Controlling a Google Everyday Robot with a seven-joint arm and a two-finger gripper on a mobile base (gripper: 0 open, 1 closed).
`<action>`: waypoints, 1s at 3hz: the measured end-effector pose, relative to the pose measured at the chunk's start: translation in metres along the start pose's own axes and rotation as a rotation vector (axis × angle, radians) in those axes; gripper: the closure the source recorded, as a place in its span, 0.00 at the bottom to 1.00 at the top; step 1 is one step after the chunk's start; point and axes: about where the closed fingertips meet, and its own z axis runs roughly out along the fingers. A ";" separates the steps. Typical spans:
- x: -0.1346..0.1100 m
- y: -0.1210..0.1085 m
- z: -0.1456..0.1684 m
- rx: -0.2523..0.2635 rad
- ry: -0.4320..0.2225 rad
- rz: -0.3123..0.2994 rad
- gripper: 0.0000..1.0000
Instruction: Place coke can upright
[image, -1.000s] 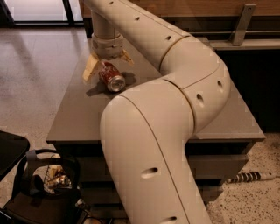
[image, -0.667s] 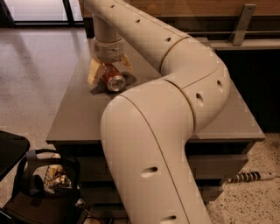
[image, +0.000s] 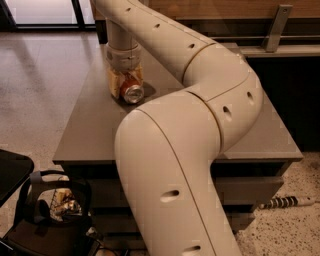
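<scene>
Obs., standing by the bench (image: 90, 130).

- Left of bench, low on the floor: a black bag (image: 30, 237) with looped handles, mouth open, something shiny and crumpled inside. Cannot identify the contents. The bag stands against the bench's front left corner, below the top.
- Bench top, far left part: tool (image: 128, 86) is down at the surface, pointing straight down from a pale cuff. Its two yellowish fingers (image: 114, 84) stand one on each side of the can (image: 132, 93) but do not press against it yet. The tool is still closing around the can.
- Can: red, lying on its side on the bench top. Its silver end faces the front edge and its body runs back between the fingers. It is not upright. A dark shadow lies just to its right on the bench.
- Arm (image: 210, 90): cream, with thick segments. It rises from in front of the bench near the middle, bends at a large elbow over the bench's right half, then runs back left across the top to the tool. It hides much of the bench's middle.
- Behind the bench's right end: a grey metal bracket (image: 276, 22) leaning against a wooden rail.
- Right of bench, on the speckled floor by its front right corner: a striped cable (image: 285, 202) lying flat.
</scene>
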 end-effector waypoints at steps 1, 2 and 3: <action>-0.002 0.000 0.000 0.000 -0.006 0.000 0.84; -0.002 0.000 0.000 0.000 -0.005 0.000 1.00; -0.005 -0.002 -0.014 0.025 -0.063 -0.019 1.00</action>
